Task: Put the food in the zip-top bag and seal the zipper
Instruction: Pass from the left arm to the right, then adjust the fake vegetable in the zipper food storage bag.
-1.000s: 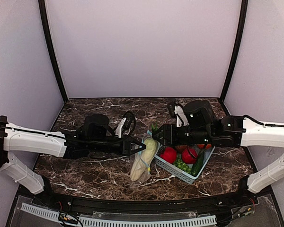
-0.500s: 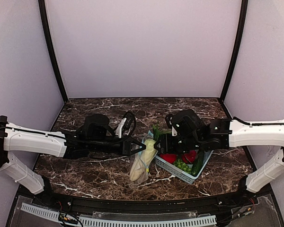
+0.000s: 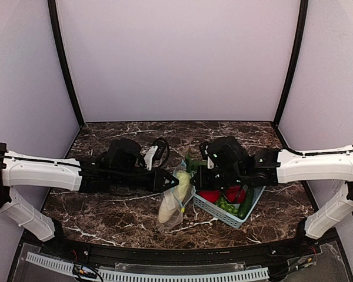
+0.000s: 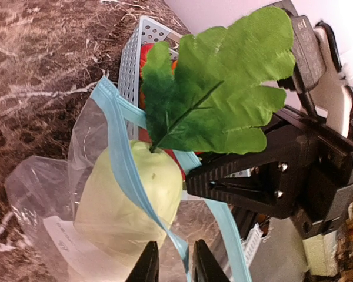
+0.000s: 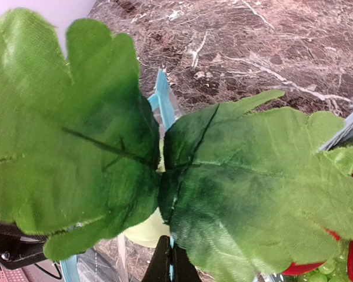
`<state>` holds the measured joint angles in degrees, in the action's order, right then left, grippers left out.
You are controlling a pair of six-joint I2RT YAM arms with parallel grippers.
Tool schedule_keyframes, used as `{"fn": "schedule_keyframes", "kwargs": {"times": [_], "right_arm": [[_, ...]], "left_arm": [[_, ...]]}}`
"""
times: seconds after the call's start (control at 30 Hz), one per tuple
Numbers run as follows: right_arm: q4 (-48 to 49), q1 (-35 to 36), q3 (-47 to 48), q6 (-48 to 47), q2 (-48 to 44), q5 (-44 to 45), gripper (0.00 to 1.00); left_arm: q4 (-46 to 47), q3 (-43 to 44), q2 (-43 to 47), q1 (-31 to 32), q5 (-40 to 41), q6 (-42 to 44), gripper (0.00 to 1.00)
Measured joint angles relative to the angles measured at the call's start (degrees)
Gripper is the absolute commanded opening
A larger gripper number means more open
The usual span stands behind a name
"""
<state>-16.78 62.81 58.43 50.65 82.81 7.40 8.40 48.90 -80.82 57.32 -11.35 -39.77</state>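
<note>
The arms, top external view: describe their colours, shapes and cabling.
Left arm and right arm: white rounded shells, black joints and wrists. Left tool and right tool: black, with tapering wedge fingers. A black cable loops at the left wrist.

Top view looks down from behind; both wrist views, seemingly opposed, crowd green leaves [image 4: 217, 88].

The white radish lies in the zip-top bag [image 4: 41, 182], its leaves [image 4: 217, 88] poking out of the mouth at 12 o'clock. The basket [image 3: 215, 211] sits just at the bag's 3 o'clock, holding the red pieces [image 3: 210, 195] and green pieces [image 3: 225, 205]. My left gripper [image 3: 177, 181] is at the mouth's 9 o'clock, my right gripper [image 3: 192, 180] at its 3 o'clock.
</note>
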Motion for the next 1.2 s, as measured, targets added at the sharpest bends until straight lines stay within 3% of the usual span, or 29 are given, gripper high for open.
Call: {"fn": "schedule_keyframes", "kwargs": {"times": [0.1, 0.17, 0.3, 0.63, 1.2], "right_arm": [[1.81, 0.2, -0.04, -1.29, -0.57, -0.68, 0.0], [3.08, 0.57, -0.04, -2.43, -0.96, -1.05, 0.0], [4.61, 1.49, -0.04, -4.37, -1.07, -1.38, 0.0], [6.47, 2.6, 0.0, -6.95, -1.05, -1.6, 0.0], [6.19, 6.69, 4.79, -11.23, 1.2, 1.29, 0.0]], "left_arm": [[-4.09, 2.49, 0.07, 0.0, 2.49, 1.7, 0.69], [-5.95, 3.74, 0.13, 0.0, 3.82, 2.45, 0.8], [-9.77, 6.58, 0.15, 0.0, 6.8, 3.74, 0.89], [-17.92, 10.95, -2.21, 0.0, 12.79, 4.63, 0.95], [-25.66, 13.94, -6.47, -0.13, 17.86, 3.08, 0.92]]}}
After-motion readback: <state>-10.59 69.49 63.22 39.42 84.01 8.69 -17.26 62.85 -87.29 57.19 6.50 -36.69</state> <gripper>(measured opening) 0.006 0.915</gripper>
